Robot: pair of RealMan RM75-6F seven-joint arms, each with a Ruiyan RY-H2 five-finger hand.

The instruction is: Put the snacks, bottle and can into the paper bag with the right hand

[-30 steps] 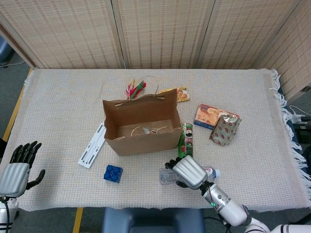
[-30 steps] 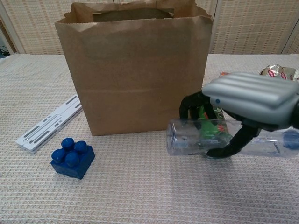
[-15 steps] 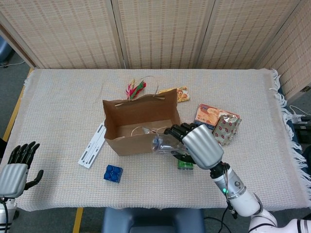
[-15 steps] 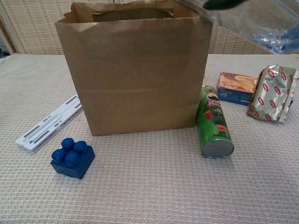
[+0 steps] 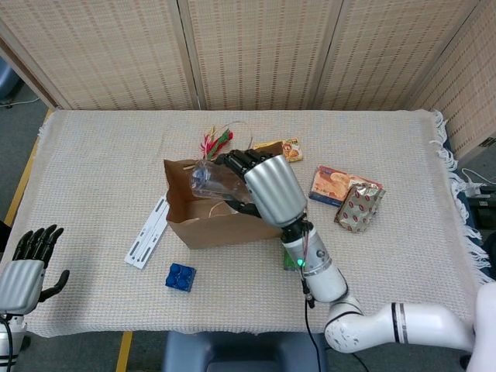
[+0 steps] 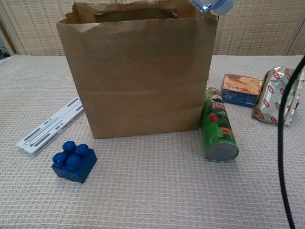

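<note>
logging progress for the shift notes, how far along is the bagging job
Nothing looks bagged yet. The right hand holds the clear plastic bottle over the open paper bag. The green can, the orange-and-blue snack box, the silver snack pack and a small yellow packet behind the bag remain on the table.

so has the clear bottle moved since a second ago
Yes. The clear plastic bottle, gripped by the right hand, has gone from the cloth in front of the paper bag up over the bag's open top.
</note>
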